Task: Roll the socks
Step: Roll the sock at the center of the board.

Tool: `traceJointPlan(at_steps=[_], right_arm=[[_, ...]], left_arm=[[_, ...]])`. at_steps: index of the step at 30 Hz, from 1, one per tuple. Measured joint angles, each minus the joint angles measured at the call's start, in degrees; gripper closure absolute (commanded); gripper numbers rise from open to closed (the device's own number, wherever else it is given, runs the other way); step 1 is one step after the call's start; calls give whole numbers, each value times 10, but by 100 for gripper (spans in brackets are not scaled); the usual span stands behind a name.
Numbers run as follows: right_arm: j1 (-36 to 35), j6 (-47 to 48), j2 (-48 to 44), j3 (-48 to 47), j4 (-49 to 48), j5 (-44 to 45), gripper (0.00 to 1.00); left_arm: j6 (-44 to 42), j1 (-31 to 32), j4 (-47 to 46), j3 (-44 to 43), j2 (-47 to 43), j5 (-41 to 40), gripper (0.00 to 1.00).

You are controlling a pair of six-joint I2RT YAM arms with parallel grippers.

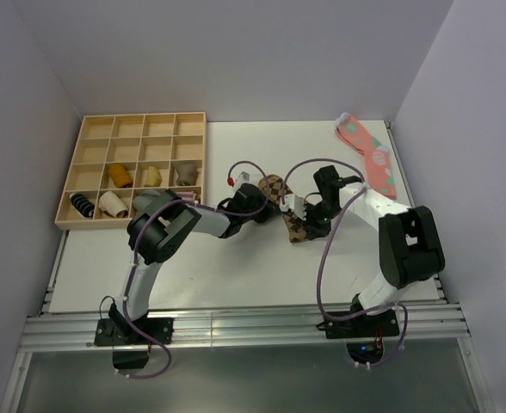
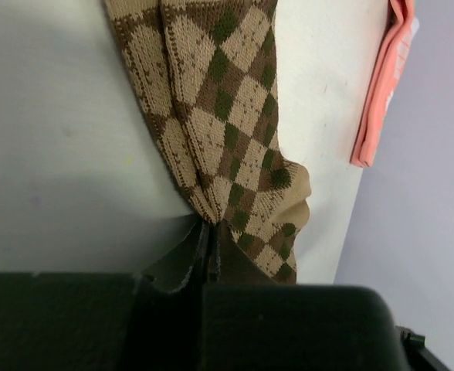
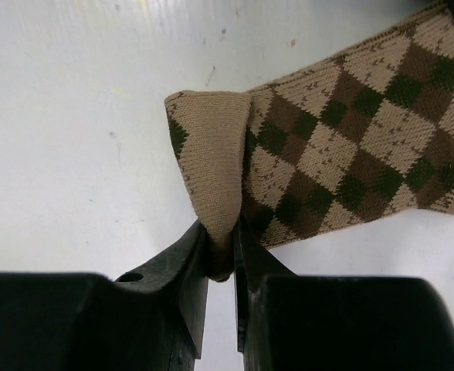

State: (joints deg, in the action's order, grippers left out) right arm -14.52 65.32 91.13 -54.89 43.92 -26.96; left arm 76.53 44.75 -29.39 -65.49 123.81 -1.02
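The tan-brown argyle socks lie stretched on the white table between my two grippers. My left gripper is at their left edge, about midway along. In the left wrist view it is shut on a bunched edge of the argyle fabric. My right gripper is at the lower end. The right wrist view shows it shut on a folded plain tan end, with the checked part spreading to the right.
A wooden compartment tray at the back left holds several rolled socks, one of them dark-striped. Pink socks with teal spots lie at the back right near the wall, and their pink edge shows in the left wrist view.
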Motion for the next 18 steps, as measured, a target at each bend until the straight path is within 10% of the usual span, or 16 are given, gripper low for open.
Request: traceJointPlan(at_steps=[18], right_arm=[[3, 12, 245, -245, 247, -101, 96]], left_arm=[[-85, -12, 44, 63, -72, -59, 100]])
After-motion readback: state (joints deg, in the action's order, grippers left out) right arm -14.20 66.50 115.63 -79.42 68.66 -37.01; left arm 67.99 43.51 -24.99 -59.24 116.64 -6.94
